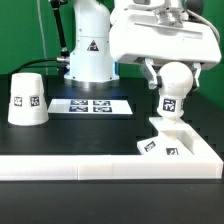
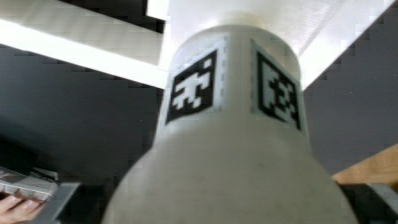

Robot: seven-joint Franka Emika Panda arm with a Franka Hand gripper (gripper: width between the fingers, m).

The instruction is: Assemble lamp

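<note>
My gripper (image 1: 168, 72) is shut on the round head of the white bulb (image 1: 171, 92) and holds it upright, with tags on its stem. The bulb's lower end is right over the middle of the flat square base (image 1: 178, 146) at the exterior view's right; I cannot tell whether they touch. In the wrist view the bulb (image 2: 222, 140) fills the middle and the jaws show at both lower sides. The cone shade (image 1: 27, 98) stands alone on the table at the exterior view's left.
The marker board (image 1: 92, 104) lies between shade and base. The big white robot pedestal (image 1: 90, 50) stands behind it. A white rail (image 1: 90, 168) runs across the table, against the base.
</note>
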